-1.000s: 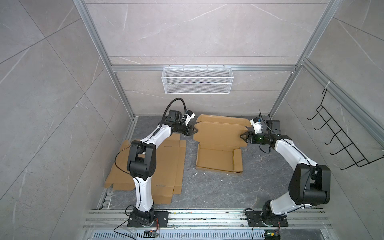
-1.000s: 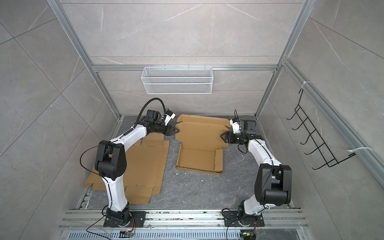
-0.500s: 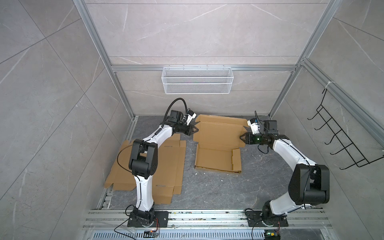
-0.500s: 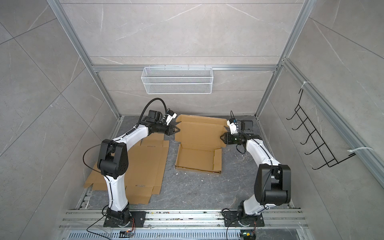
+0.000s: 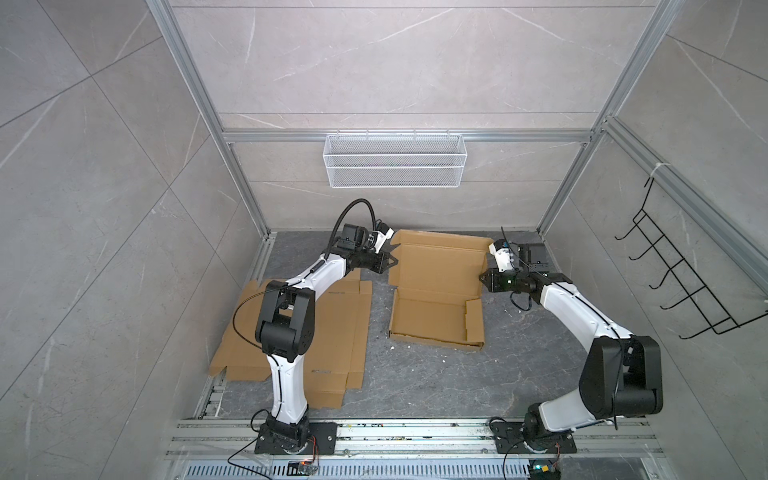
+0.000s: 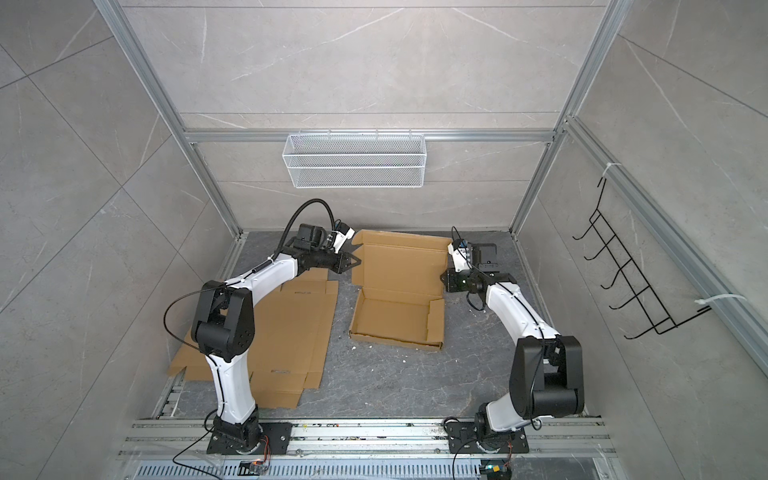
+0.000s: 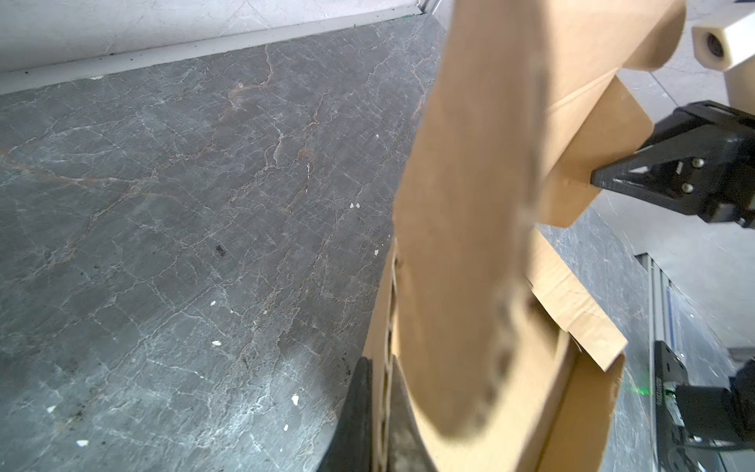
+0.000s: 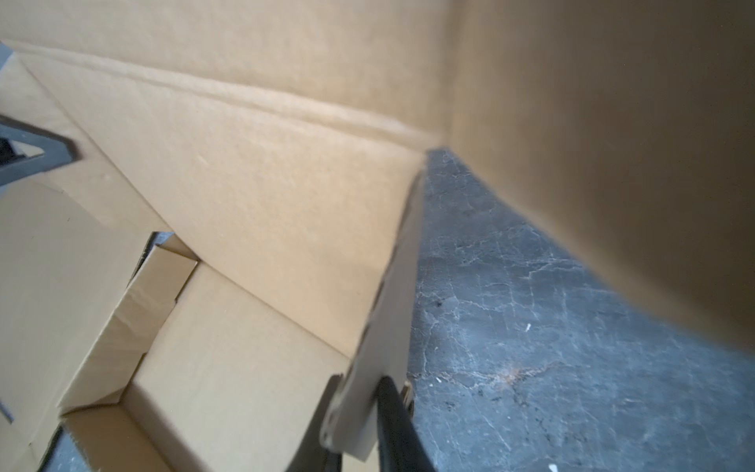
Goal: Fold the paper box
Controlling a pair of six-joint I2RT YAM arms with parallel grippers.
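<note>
The left tool [image 5: 392, 262] is closed on the left edge of the box's lid [image 5: 440, 262]. In the left wrist view the corrugated edge sits pinched between its dark fingers [image 7: 355, 408]. The right tool [image 5: 482, 279] looks nipped shut on the opposite edge, with the cardboard filling the gap between its fingers [image 8: 392, 429].

The box [image 5: 432, 320] lies between the two tools in the middle of the bench [image 5: 415, 382], its tray towards the arm bases and its lid beyond. Its long axis runs away from the robot, and the hinge crease runs from tool to tool. Neither arm is nearer.

The next move is probably swinging the lid over the tray, so both sides should travel together. Flat cardboard sheets [image 5: 332, 332] lie to the left, a narrow gap from the box.
</note>
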